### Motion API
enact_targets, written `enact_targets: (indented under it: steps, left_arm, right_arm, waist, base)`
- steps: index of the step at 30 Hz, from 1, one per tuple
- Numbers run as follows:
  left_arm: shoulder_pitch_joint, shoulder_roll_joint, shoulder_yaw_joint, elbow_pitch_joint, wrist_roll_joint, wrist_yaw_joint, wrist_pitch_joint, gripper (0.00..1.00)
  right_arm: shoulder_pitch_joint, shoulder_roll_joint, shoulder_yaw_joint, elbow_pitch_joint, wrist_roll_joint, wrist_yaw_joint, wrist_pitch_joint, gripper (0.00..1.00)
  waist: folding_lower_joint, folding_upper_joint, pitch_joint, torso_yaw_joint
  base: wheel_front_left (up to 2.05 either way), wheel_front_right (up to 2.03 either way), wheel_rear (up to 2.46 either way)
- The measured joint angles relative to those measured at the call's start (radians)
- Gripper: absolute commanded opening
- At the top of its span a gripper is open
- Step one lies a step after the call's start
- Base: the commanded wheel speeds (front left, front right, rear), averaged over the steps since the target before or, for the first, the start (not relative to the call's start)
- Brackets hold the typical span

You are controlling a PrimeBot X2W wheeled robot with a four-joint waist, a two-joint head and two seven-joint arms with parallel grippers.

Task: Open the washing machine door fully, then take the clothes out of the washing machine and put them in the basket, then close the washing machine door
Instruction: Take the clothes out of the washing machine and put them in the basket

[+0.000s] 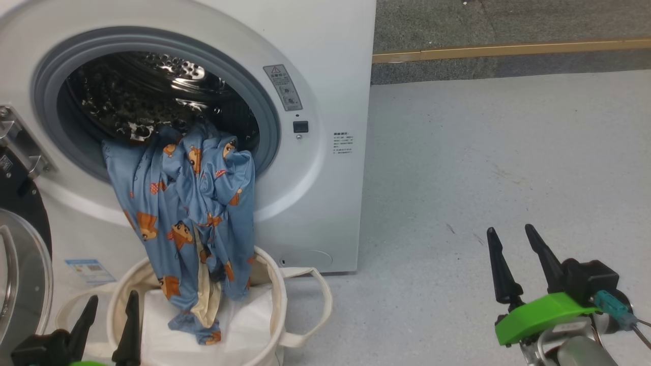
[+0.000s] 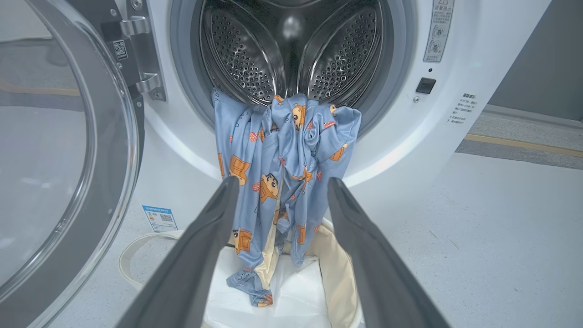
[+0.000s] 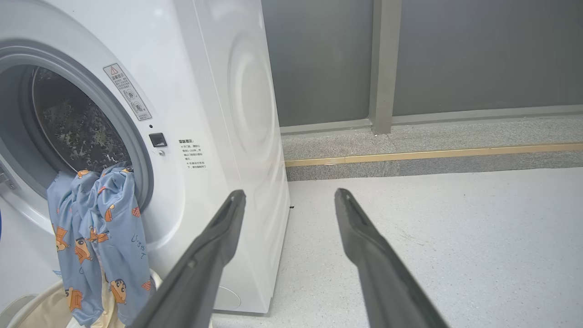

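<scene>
The large round washing machine door, glossy black rim around bulging clear glass, stands swung wide at the left of the left wrist view, so the opening step looks done and the unloading step is in hand. The soft blue clothes printed with orange cartoon figures drape over the grey gasket lip of the white boxy washing machine, left of centre in the head view. Their lower end hangs into the round cream canvas basket at the bottom, onto a plain white sheet. The left gripper, bottom left, is spread and empty just before the basket. The right gripper, lower right, gapes empty over bare floor. Next, I judge, the left gripper should pinch the fabric near the lip and draw it clear of the drum.
</scene>
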Motion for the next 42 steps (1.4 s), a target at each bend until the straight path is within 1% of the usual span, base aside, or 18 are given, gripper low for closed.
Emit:
enact_targets:
  steps: [2,7,11,15,16,23,28,29,32,37,42]
  left_arm:
    - [0.0,0.0,0.0,0.0,0.0,0.007,-0.001,1.0]
    - [0.0,0.001,0.0,0.002,-0.001,0.007,-0.001,1.0]
    - [-0.004,0.0,0.0,0.01,-0.023,0.007,-0.002,1.0]
    - [-0.053,-0.001,-0.009,0.051,-0.033,0.004,0.0,1.0]
    - [-0.076,-0.001,-0.013,0.067,-0.036,-0.002,0.004,1.0]
    - [-0.316,0.001,-0.065,0.2,-0.022,-0.006,0.055,1.0]
    - [-0.542,0.003,-0.111,0.366,0.012,-0.012,0.107,1.0]
    - [-0.542,0.003,-0.111,0.366,0.012,-0.012,0.107,1.0]
    - [-0.692,0.002,-0.135,0.477,0.021,-0.028,0.14,1.0]
    - [-0.942,0.007,-0.153,0.669,0.05,-0.028,0.167,1.0]
    - [-1.128,0.028,-0.152,0.84,0.064,-0.023,0.173,1.0]
  right_arm:
    - [0.0,0.0,0.0,0.0,0.0,0.0,0.0,1.0]
    - [0.0,0.0,0.0,0.0,0.0,0.0,0.0,1.0]
    - [0.0,0.0,0.0,-0.001,0.002,0.0,0.0,1.0]
    - [0.0,0.0,-0.001,-0.002,0.002,0.0,0.0,1.0]
    - [0.0,0.0,-0.001,-0.002,0.004,0.0,0.0,1.0]
    - [-0.009,0.001,0.001,-0.021,0.009,0.0,0.0,1.0]
    - [-0.061,0.001,0.001,-0.048,0.01,0.0,0.0,1.0]
    - [-0.061,0.001,0.001,-0.048,0.01,0.0,0.0,1.0]
    - [-0.1,0.001,-0.002,-0.062,0.01,0.0,0.0,1.0]
    - [-0.151,0.002,-0.011,-0.083,0.02,0.0,0.0,1.0]
    - [-0.194,0.007,-0.025,-0.099,0.021,0.0,0.0,1.0]
  waist:
    - [0.0,0.0,0.001,-0.001]
    - [0.0,0.0,0.001,-0.002]
    - [0.0,0.0,0.007,-0.002]
    - [0.0,0.0,0.019,-0.002]
    - [0.0,0.0,0.023,-0.002]
    - [0.0,0.0,0.079,-0.013]
    - [0.0,0.0,0.155,-0.025]
    - [0.0,0.0,0.155,-0.025]
    - [0.0001,0.0,0.213,-0.033]
    - [0.0001,0.0,0.315,-0.05]
    - [0.0001,-0.0001,0.416,-0.076]
  base:
    - [0.0,0.0,0.0]
    - [0.0,0.0,0.0]
    - [0.0,0.0,0.0]
    - [0.0,0.0,0.0]
    - [0.0,0.0,0.0]
    - [0.0,0.0,0.0]
    - [0.0,0.0,0.0]
    - [0.0,0.0,0.0]
    - [0.0,0.0,0.0]
    - [0.0,0.0,0.0]
    - [0.0,0.0,0.0]
